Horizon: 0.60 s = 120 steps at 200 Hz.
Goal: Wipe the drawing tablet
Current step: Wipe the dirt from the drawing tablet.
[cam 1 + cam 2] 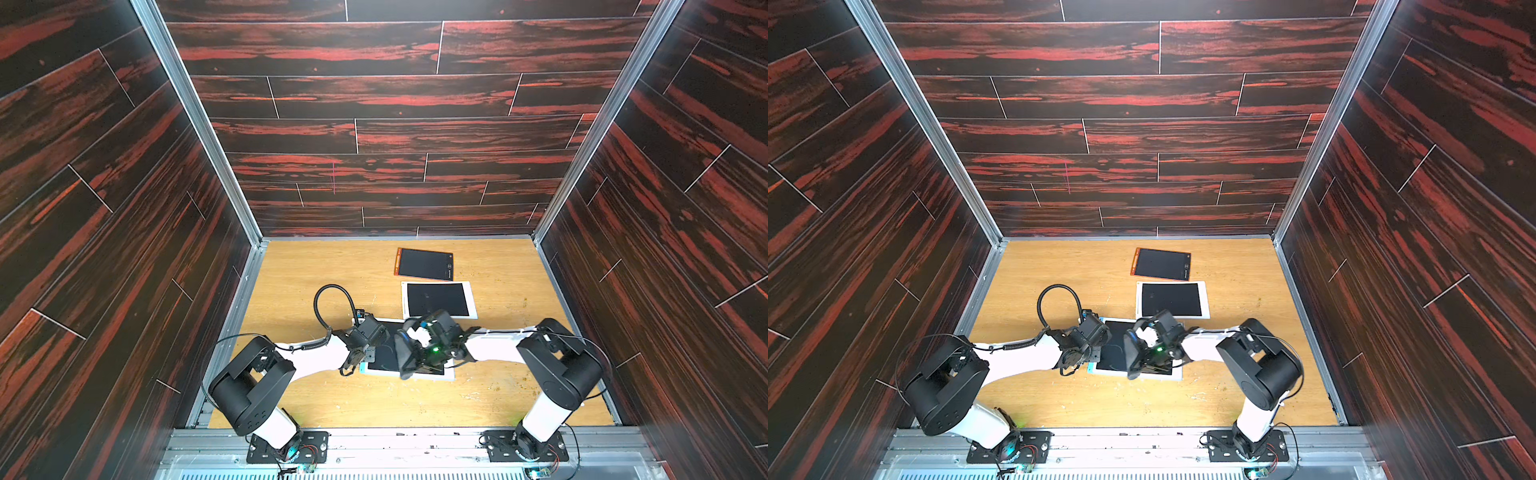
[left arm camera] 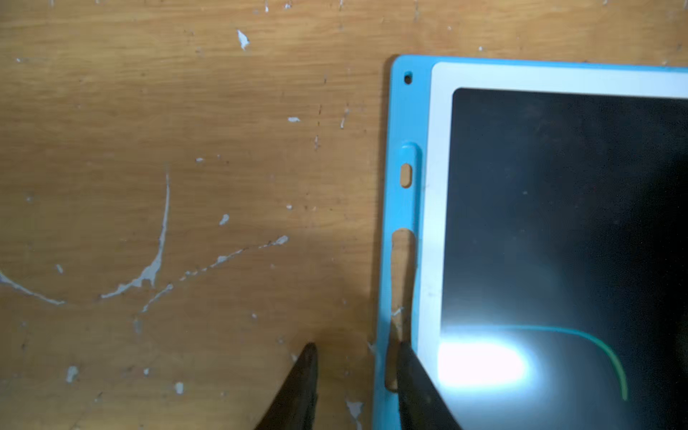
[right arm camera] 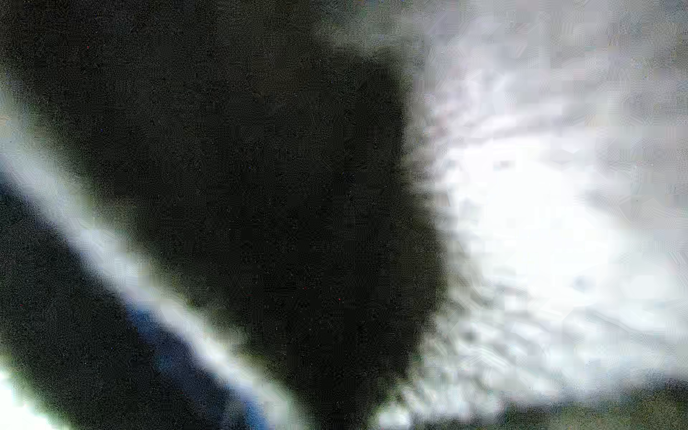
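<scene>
The drawing tablet (image 1: 384, 358) lies on the bench (image 1: 332, 399) between the arms; the left end effector (image 2: 356, 346), jaws apart, straddles its blue edge (image 2: 383, 208); the right end effector (image 1: 412, 344) (nearer the screen) clamps a dark cloth (image 1: 404, 359), green stroke (image 2: 610, 357) just leftward.

Right wrist view: all blur; dark mass (image 3: 242, 204) unidentifiable.
Drawing tablet (image 1: 384, 355): 3 o'clock half hidden under dark cloth (image 1: 402, 361).
Right gripper (image 1: 412, 351): fingertips unseen.

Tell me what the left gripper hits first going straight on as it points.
The left gripper points down at the blue frame of the drawing tablet: one finger over its slotted edge, the other over table. It may already touch; depth unclear.
</scene>
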Available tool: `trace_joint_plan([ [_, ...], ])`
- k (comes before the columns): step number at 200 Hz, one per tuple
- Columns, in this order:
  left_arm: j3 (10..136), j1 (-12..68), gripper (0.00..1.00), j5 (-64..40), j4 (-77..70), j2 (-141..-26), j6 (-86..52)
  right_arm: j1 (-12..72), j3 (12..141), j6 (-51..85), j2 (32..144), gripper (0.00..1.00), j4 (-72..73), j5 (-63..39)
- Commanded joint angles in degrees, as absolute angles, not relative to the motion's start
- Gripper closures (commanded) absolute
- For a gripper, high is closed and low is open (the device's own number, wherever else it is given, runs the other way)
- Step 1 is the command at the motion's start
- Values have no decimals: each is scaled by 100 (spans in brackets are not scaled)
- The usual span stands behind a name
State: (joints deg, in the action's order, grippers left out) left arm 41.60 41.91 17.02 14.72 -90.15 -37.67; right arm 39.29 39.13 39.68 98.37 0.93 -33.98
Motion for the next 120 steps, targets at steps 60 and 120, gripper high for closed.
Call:
trace_joint_plan([
  [60, 4069, 4154, 63, 1683, 1558, -9201, -3708, 3185, 2774, 4278, 9716, 100, -1490, -2319],
  [120, 4078, 4138, 63, 1655, 1540, -9240, -3699, 2919, 2672, 4289, 9416, 100, -2053, -1825],
])
